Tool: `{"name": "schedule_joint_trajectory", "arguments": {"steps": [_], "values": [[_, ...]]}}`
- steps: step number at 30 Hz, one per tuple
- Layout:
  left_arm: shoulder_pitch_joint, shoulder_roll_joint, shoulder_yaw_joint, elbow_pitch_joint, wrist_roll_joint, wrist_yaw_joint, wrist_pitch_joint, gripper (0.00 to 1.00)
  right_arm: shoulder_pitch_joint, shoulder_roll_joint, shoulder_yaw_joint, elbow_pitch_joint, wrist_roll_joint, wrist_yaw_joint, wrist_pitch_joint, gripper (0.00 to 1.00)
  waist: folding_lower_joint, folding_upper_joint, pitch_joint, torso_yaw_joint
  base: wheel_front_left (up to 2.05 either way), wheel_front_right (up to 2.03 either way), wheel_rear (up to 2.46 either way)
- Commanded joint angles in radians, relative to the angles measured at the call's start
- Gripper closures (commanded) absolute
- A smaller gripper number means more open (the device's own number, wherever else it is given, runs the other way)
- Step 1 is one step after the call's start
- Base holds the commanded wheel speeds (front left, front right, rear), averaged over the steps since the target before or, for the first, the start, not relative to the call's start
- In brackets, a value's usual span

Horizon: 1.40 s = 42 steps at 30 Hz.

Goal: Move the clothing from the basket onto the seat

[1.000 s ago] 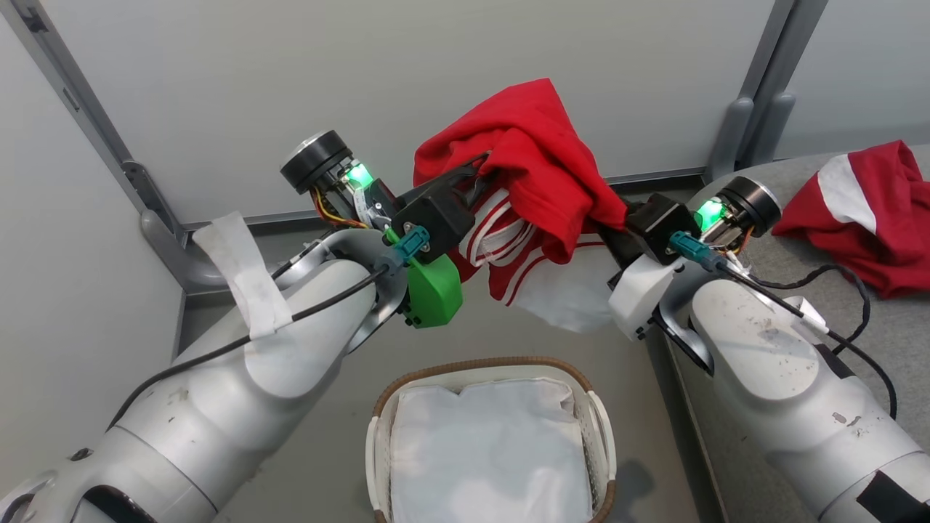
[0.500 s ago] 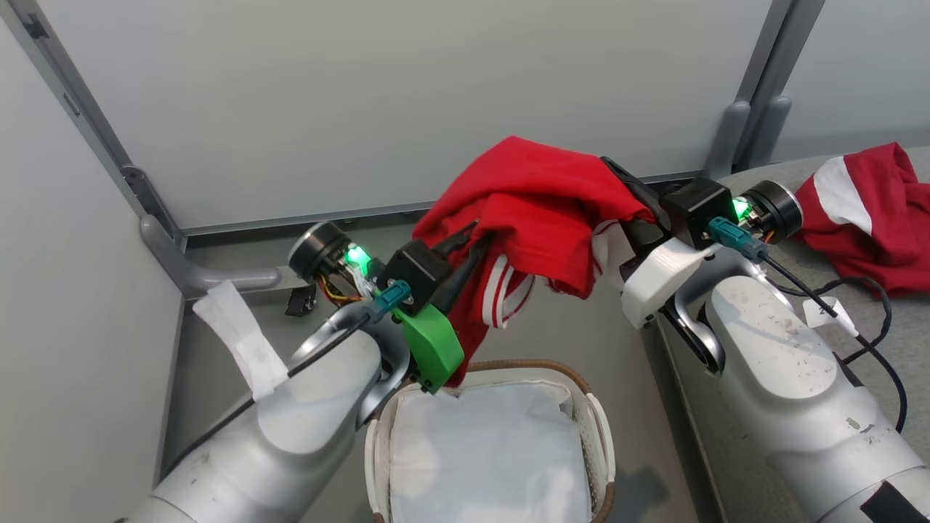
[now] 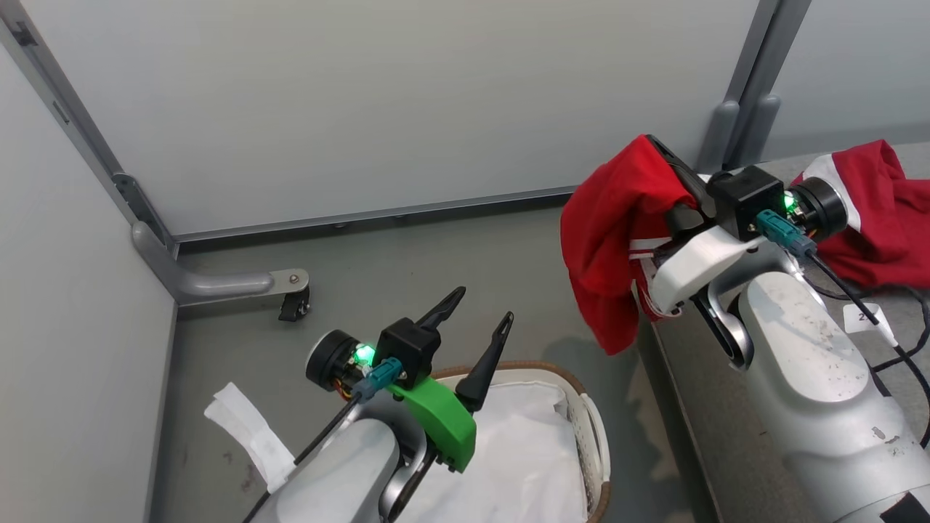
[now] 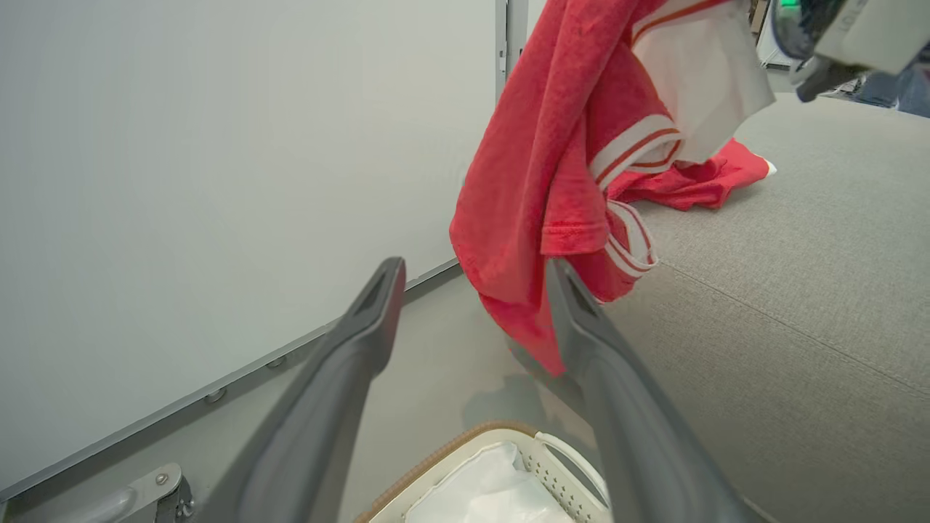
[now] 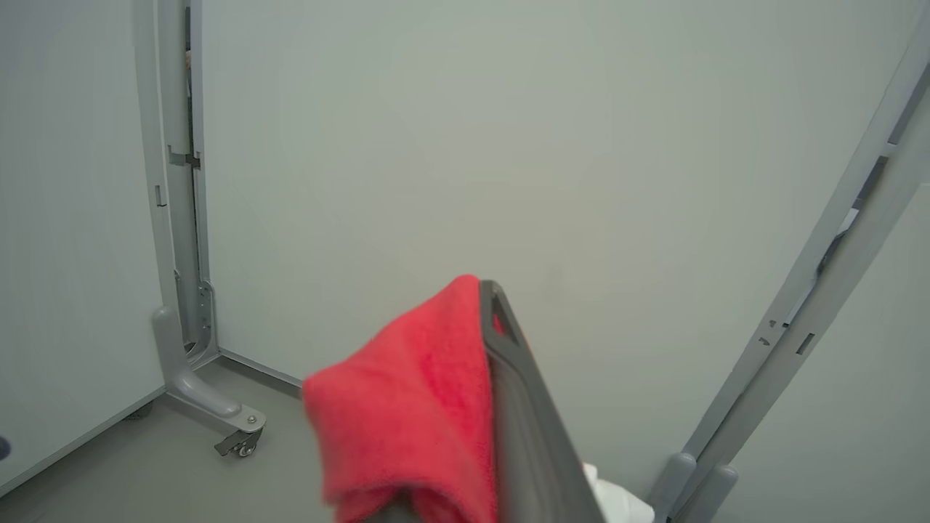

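The right gripper (image 3: 665, 156) was clamped shut on a red garment (image 3: 610, 240). The garment hung with its long axis vertical and its loose end pointing down, just off the seat's (image 4: 799, 290) edge. A second red garment (image 3: 886, 211) lay crumpled on the seat. Beside the seat, the left gripper (image 3: 482, 305) stood wide and empty above the basket (image 3: 574, 385).

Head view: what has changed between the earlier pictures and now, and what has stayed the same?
The left gripper let go of the red garment and dropped back over the basket, jaws wide open. The right gripper, shut on the garment, carried it right toward the seat. Unchanged: the second garment on the seat, the white sheet in the basket.
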Motion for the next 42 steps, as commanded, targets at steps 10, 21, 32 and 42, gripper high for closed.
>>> {"name": "schedule_joint_trajectory", "arguments": {"steps": [10, 21, 32, 42], "values": [[0.123, -0.031, 0.099, -0.032, 0.058, -0.008, -0.003, 0.0, 0.059, -0.004, -0.075, -0.031, -0.024, -0.001, -0.005, 1.0, 0.0, 0.0, 0.004, -0.008, 0.0, 0.0, 0.0], [0.165, -0.041, 0.142, -0.052, 0.096, -0.023, -0.002, 0.0, 0.072, -0.004, -0.109, -0.054, -0.037, -0.001, -0.005, 1.0, 0.0, 0.0, 0.004, -0.078, 0.0, 0.0, 0.0], [0.153, -0.041, 0.148, -0.093, 0.101, -0.028, -0.002, 0.0, 0.052, -0.033, -0.141, -0.067, -0.051, -0.001, -0.005, 1.0, 0.0, 0.0, 0.064, -0.246, 0.0, 0.0, 0.0], [0.13, -0.041, 0.13, -0.105, 0.1, -0.025, -0.002, 0.0, 0.056, -0.043, -0.194, -0.081, -0.049, -0.001, -0.005, 1.0, 0.0, 0.0, 0.097, -0.308, 0.0, 0.0, 0.0]]}}
